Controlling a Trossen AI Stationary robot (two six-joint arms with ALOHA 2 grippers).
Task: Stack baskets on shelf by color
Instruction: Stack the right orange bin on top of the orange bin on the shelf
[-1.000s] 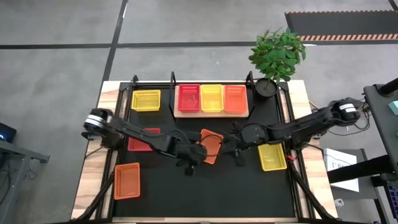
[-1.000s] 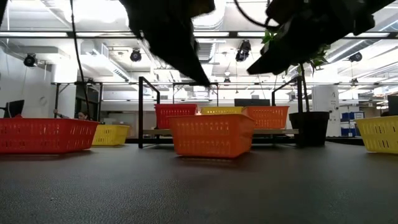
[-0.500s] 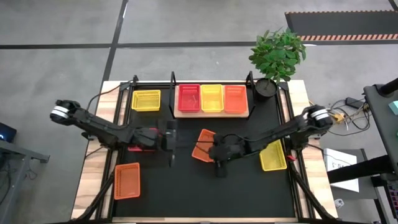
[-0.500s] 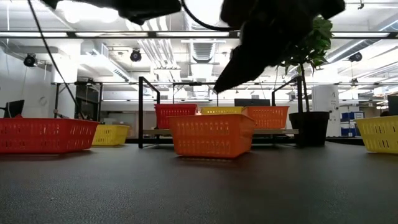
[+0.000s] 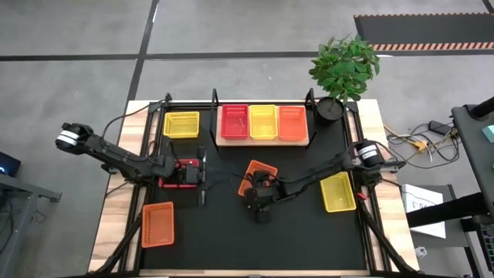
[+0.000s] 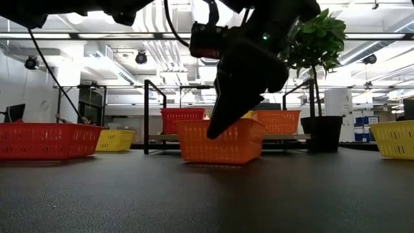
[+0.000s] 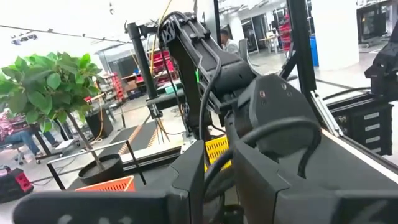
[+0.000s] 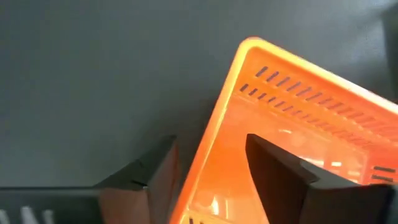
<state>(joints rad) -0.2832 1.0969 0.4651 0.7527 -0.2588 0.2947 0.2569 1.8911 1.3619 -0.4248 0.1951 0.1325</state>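
An orange basket (image 5: 262, 171) sits flat on the black mat at the table's middle, and it also shows in the low view (image 6: 223, 144). My right gripper (image 8: 211, 180) is open and comes down at that basket's near corner. One finger (image 8: 280, 180) is inside the basket and the other (image 8: 149, 180) is outside, over the mat. My left gripper (image 5: 202, 174) hovers at the right end of a red basket (image 5: 174, 173). The shelf (image 5: 262, 140) carries a red (image 5: 235, 121), a yellow (image 5: 262, 121) and an orange basket (image 5: 291, 122), side by side. My right gripper straddles the orange basket's side wall (image 8: 214, 146) near a corner, slanting down from above. One finger is inside the hollow and one outside. Whether either finger touches the wall, I cannot tell. The basket rests flat on the mat.
A yellow basket (image 5: 181, 124) lies at the far left and another yellow one (image 5: 338, 191) at the right. An orange basket (image 5: 157, 224) lies near left. A potted plant (image 5: 343, 73) stands at the far right corner. Black posts (image 5: 215, 100) stand at the shelf's ends.
My left gripper has drawn back from the middle orange basket toward the table's left, to above the red basket. My right gripper has moved left and come down onto the orange basket's near corner. The basket has stayed where it was.
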